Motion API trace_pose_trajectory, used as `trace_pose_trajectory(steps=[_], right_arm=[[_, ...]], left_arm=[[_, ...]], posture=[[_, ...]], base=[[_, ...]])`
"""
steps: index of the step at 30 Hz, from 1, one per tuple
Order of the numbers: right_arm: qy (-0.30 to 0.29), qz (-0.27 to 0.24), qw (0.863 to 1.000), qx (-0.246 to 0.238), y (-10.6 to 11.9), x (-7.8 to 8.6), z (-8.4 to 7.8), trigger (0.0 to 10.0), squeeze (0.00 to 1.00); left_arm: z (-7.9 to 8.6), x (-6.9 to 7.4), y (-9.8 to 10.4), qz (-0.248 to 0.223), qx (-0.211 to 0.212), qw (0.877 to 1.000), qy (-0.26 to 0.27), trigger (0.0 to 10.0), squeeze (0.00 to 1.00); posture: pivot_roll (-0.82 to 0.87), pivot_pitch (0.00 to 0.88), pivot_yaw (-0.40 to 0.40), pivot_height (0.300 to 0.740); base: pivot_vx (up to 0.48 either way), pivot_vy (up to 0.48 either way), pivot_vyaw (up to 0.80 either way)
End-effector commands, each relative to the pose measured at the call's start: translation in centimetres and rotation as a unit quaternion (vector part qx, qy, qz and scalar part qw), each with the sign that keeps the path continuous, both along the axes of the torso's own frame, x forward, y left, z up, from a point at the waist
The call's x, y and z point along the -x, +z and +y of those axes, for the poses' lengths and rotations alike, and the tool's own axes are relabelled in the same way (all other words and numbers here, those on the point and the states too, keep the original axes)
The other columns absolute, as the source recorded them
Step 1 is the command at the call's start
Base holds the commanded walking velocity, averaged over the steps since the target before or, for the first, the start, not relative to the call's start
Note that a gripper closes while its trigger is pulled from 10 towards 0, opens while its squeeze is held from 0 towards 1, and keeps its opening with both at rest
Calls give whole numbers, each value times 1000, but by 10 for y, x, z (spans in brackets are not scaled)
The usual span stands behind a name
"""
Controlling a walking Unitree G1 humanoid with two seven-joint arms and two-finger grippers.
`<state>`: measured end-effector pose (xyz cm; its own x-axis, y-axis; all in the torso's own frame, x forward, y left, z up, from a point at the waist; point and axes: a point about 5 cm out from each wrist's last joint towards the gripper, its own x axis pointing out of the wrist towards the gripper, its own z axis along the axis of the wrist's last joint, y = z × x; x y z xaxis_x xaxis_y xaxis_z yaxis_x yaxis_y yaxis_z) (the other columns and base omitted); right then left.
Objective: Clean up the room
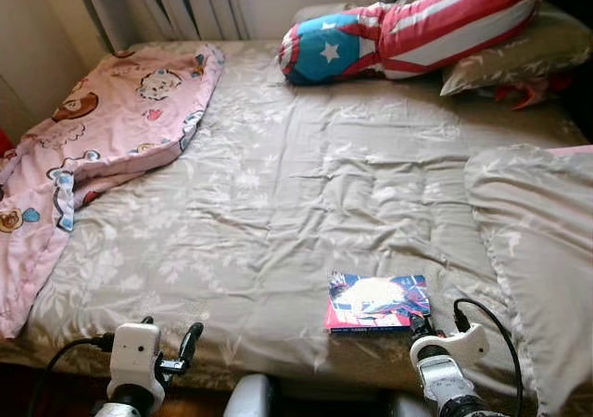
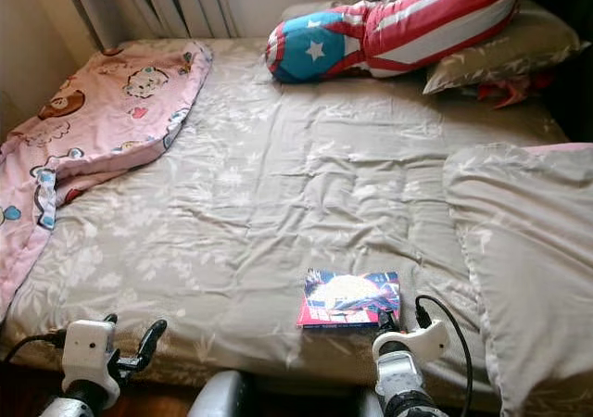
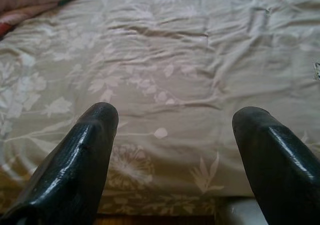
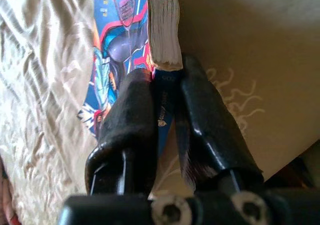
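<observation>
Left eye view: a bed (image 1: 278, 204) covered by a beige floral quilt is seen across most of the frame.
Book: a colourful book (image 1: 377, 302) is held by the right gripper at the lower right of the frame, close to the bed's near edge.
Right gripper: the right gripper (image 4: 167, 92) is placed at the book's near right corner; in the right wrist view its two black fingers (image 4: 125, 120) are seen closed narrowly on the cover's edge, with the block of pages lifted above them.
Left gripper: the left gripper (image 3: 172, 135) is held at the lower left of the frame, just before the bed's near edge; its fingers (image 3: 87, 150) are spread wide and nothing is held between them.
Blanket: a pink cartoon-print blanket (image 1: 102, 139) is bunched at the upper left of the frame and draped over the bed's left side.
Cushion: a red, white and blue cushion (image 1: 408, 28) with a star is laid at the top centre-right, against the headboard end.
Pillow and beige blanket: one beige pillow (image 1: 519, 56) is tucked under the cushion at the upper right; a beige blanket (image 1: 542, 241) is laid along the right edge, just right of the book.
</observation>
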<state>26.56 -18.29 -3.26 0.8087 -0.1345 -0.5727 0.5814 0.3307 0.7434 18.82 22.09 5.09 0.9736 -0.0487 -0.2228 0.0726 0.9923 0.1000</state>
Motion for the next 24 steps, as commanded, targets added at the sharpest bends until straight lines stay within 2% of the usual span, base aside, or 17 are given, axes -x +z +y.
trace_pose_trajectory(steps=[1,6,10,13,14,15,16,18,19,20,21,24], right_arm=[[-16,9,1000,1,-1,2,-6,10000,0],[-12,18,1000,15,1,1,-15,10000,0],[34,34,998,50,2,0,-18,10000,0],[45,35,997,54,2,0,-18,10000,0],[44,34,997,54,2,0,-18,10000,439],[43,35,997,54,1,1,-20,10000,937],[42,35,997,55,1,1,-20,10000,1000],[42,36,997,54,1,2,-20,10000,1000],[41,39,997,56,0,3,-21,10000,878],[41,40,997,56,-1,3,-21,10000,878],[42,41,997,57,-1,4,-21,10000,0],[36,47,997,56,-3,6,-23,10000,0]], left_arm=[[1,2,2,6,-7,1000,-5,10000,0],[-2,3,4,14,-5,1000,-7,10000,0],[-3,5,3,18,-3,1000,-10,10000,0],[-4,5,2,20,-3,1000,-9,10000,0],[-4,6,2,20,-3,1000,-9,10000,0],[-4,6,2,22,-4,1000,-9,10000,0],[-4,6,2,22,-4,1000,-9,10000,0],[-4,7,2,23,-4,1000,-8,10000,0],[-3,7,2,24,-5,1000,-8,10000,0],[-4,6,2,25,-5,1000,-8,10000,0],[-4,5,1,25,-5,1000,-8,10000,0],[-5,4,2,23,-5,1000,-10,10000,0]], posture=[[193,188,82,645],[190,195,83,645],[185,200,82,645],[187,201,82,645],[187,201,82,645],[188,203,82,645],[188,203,82,645],[188,203,82,645],[188,203,82,645],[180,198,83,645],[180,197,81,645],[180,195,79,645]], base=[[0,0,0],[0,0,0],[0,0,0],[0,0,0],[0,0,0],[0,0,0],[0,0,0],[0,0,0],[0,0,0],[0,0,0],[0,0,0],[0,0,0]])
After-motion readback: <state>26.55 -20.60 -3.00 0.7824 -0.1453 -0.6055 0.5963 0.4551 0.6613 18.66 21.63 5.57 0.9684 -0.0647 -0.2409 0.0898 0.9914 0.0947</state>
